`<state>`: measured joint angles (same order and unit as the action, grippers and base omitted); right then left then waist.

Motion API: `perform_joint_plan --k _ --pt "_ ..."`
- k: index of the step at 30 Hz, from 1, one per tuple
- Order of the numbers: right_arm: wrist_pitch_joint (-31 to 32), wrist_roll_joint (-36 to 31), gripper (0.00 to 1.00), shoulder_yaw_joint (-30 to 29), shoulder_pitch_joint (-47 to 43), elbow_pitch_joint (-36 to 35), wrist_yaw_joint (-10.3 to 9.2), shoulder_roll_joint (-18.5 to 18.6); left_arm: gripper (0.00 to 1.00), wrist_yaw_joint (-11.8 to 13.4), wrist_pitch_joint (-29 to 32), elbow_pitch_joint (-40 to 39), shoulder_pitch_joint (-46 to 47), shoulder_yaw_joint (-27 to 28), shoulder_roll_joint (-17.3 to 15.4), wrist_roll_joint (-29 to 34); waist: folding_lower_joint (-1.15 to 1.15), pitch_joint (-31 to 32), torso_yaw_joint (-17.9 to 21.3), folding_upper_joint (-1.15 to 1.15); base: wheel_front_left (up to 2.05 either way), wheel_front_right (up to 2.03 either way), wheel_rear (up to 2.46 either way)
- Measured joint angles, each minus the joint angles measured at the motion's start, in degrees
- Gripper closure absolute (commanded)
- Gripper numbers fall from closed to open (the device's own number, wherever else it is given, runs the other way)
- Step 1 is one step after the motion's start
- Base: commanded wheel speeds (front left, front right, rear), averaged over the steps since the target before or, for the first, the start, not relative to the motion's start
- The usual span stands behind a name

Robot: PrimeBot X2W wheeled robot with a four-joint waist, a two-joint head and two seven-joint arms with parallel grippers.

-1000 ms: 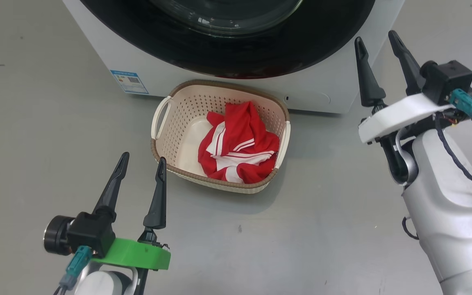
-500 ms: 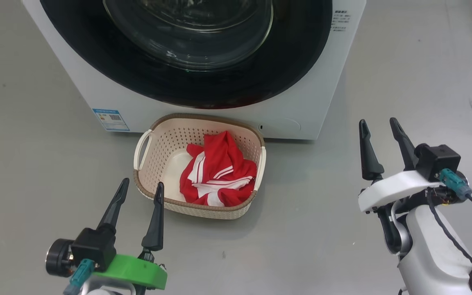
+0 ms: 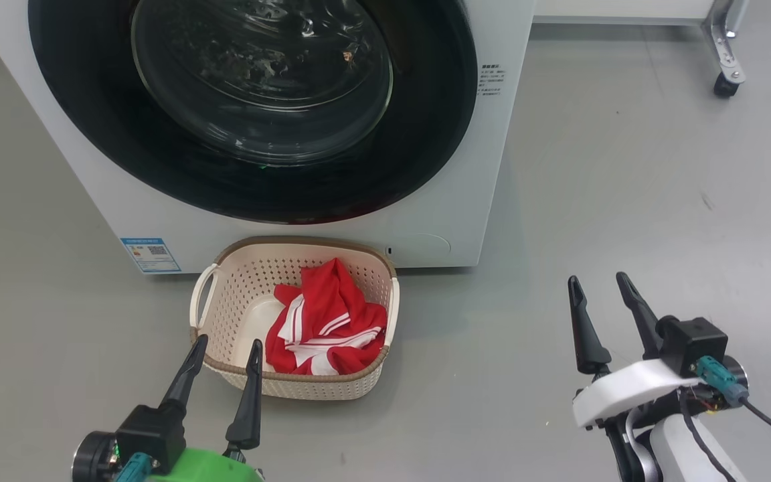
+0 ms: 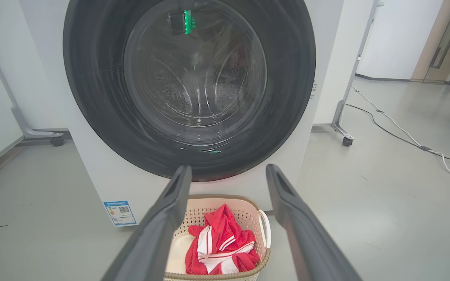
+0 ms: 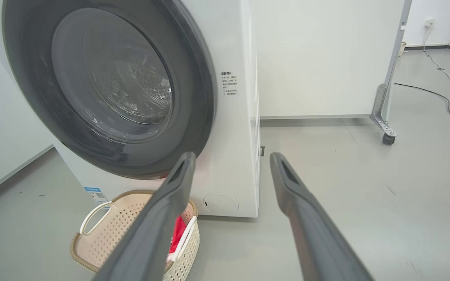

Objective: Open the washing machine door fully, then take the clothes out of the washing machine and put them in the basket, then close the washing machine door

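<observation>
The white washing machine [image 3: 466, 154] stands ahead, its round black-rimmed door [image 3: 425, 134] lying flat against the front. Behind the glass [image 4: 195, 78] I see the steel drum. The cream basket [image 3: 238, 294] sits on the floor just in front of the machine, with the red, white-striped clothes [image 3: 332, 325] piled in its right half. My left gripper [image 3: 225, 345] is open in the air, above and short of the basket, nothing between its fingers. My right gripper [image 3: 596, 284] is open over bare floor, well right of the basket.
A blue label sticker [image 3: 150, 254] marks the machine's lower left corner. A wheeled metal stand leg [image 3: 727, 47] is at the far right, with cables on the floor [image 4: 404, 136] beyond it. A white wall panel [image 5: 318, 58] stands behind the machine.
The head camera has tilted up and back, so more of the machine's front shows and the basket sits lower. The right gripper has moved at about the same height. Both grippers remain open.
</observation>
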<state>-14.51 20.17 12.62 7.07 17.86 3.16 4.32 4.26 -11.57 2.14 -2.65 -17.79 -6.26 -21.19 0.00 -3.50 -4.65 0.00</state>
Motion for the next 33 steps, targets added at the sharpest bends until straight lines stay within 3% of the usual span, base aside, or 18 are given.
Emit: perform_joint_plan --k 13,33 --pt "0.00 -0.24 0.00 0.36 -7.94 -3.93 -1.57 -0.35 0.00 0.00 1.53 -0.27 -2.46 -0.74 -0.14 -0.02 0.00 3.70 2.63 0.00 0.00 0.00 0.00" --pt "0.00 -0.48 0.00 0.37 -12.38 -8.28 -2.82 -0.68 0.00 0.05 2.78 -2.20 -2.73 -0.96 -0.42 -0.02 0.00 4.29 2.40 0.00 0.00 0.00 0.00"
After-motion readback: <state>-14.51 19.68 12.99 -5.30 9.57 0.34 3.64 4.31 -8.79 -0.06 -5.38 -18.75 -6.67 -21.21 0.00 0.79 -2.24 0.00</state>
